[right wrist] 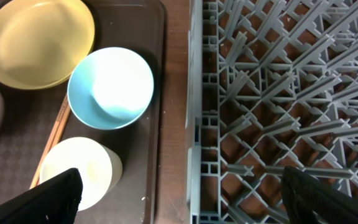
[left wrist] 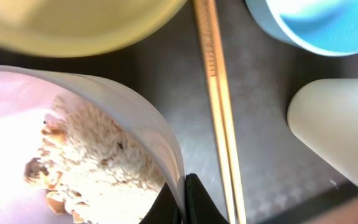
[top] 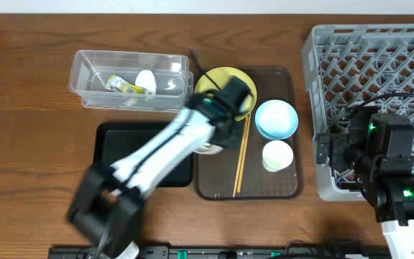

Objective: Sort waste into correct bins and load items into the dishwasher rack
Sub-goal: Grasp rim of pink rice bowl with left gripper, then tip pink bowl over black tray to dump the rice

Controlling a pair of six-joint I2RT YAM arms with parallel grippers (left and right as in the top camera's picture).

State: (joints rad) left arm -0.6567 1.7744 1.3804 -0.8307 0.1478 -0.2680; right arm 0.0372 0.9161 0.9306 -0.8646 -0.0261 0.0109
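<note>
while left gripper [left wrist: 182, 202] pinches rim of white bowl [left wrist: 126, 106], chopsticks [left wrist: 219, 112] at its 3 o'clock, right gripper [right wrist: 182, 186] hangs spread over rack [right wrist: 197, 134] edge.

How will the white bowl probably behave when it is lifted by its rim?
Held at one edge by the left end effector, the white bowl may tilt. Its loose rice could spill. The smooth rim looks slippery.

Overhead: left arm [top: 164, 151] is smeared by motion and covers most of the white bowl [top: 208, 148] and one edge of the yellow plate [top: 214, 78]. Contents of the clear tub [top: 77, 79] are too small to name.

Left wrist: left hand [left wrist: 181, 202] is cut off by the bottom edge. Only its fingertips show, either side of the bowl's rim. The rice [left wrist: 92, 168] runs out of frame.

Right wrist: dishwasher rack [right wrist: 278, 93] is cropped at the right and bottom. The cup [right wrist: 82, 171] is partly behind a dark finger [right wrist: 48, 199].
</note>
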